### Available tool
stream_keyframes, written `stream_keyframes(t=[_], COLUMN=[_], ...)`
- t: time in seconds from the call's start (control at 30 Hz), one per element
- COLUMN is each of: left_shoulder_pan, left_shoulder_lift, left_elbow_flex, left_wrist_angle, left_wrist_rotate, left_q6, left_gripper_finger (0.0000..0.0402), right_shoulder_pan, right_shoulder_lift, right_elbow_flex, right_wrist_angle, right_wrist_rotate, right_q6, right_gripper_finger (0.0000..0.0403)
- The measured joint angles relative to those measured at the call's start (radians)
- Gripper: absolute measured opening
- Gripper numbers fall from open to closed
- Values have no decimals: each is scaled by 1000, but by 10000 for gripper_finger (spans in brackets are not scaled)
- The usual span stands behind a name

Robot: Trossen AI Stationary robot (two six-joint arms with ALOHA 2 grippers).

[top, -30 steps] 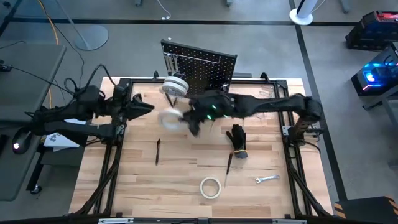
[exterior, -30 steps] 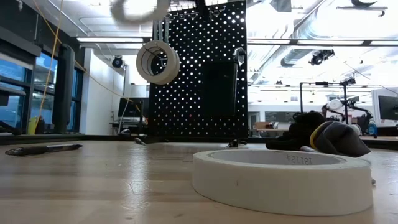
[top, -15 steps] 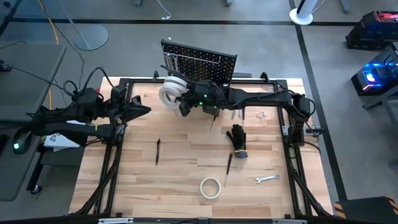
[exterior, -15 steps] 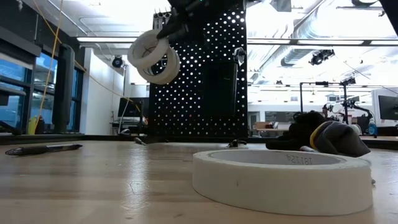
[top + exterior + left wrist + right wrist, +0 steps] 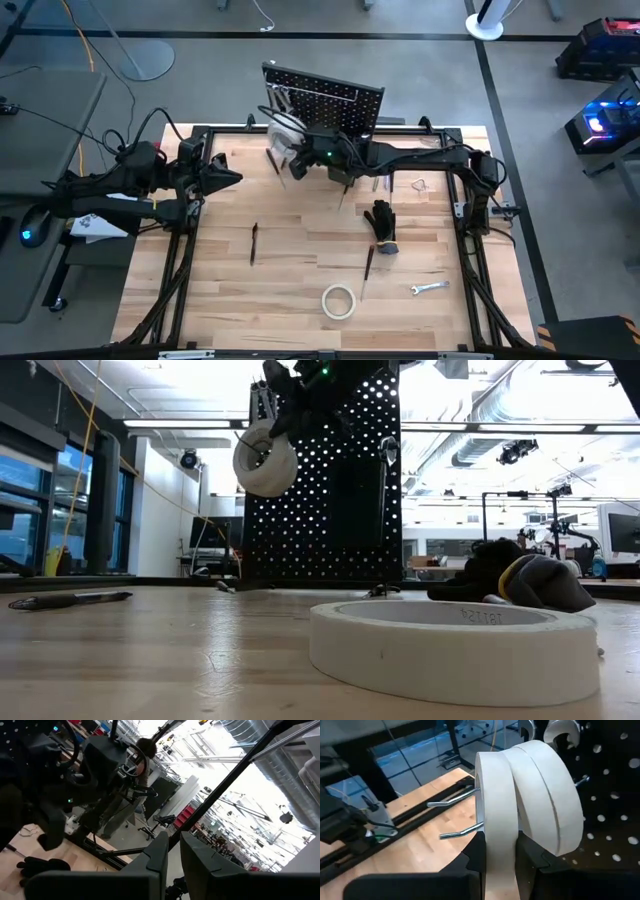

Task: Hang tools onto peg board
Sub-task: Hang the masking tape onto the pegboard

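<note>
Tape roll (image 5: 497, 815), clamped in the right gripper (image 5: 500, 851) fingers, has been brought onto the peg board (image 5: 335, 105) wire hook (image 5: 457, 797) beside another roll (image 5: 547, 795). Release is judged next. Left gripper (image 5: 171, 851) fingers are nearly together, empty.

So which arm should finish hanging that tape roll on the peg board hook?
The right: its hand already grips a tape roll at the peg board hooks. The left hand waits at the table's left edge.

The light wooden slatted table (image 5: 300, 260) carries a white tape roll (image 5: 339, 301), with a black glove bundle (image 5: 381, 222), small silver wrench (image 5: 429, 288) and dark-handled screwdrivers (image 5: 254, 243) lying around that roll.
</note>
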Motion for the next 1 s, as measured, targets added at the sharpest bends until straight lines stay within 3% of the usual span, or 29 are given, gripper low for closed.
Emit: stream_keyframes(t=[0.13,0.3,0.43,0.67,0.83,1.0], left_shoulder_pan=[0,0,0,0,0,0], left_shoulder_lift=[0,0,0,0,0,1], left_elbow_flex=[0,0,0,0,0,0], left_wrist_angle=[0,-1,-1,-8,-51,-118], left_wrist_rotate=[0,0,0,0,-1,0], left_q6=[-6,-6,-6,-7,-7,-37], left_gripper_finger=[39,39,39,39,39,39], right_shoulder_pan=[0,0,3,12,23,95], right_shoulder_lift=[0,0,-1,-19,-62,-149], right_elbow_flex=[0,0,0,77,170,116], right_wrist_angle=[-7,-43,-80,-288,-568,-791], right_wrist_rotate=[12,15,78,126,-33,-209], right_q6=[-87,-202,-301,-340,-244,-95], right_gripper_finger=[58,162,227,250,251,252])
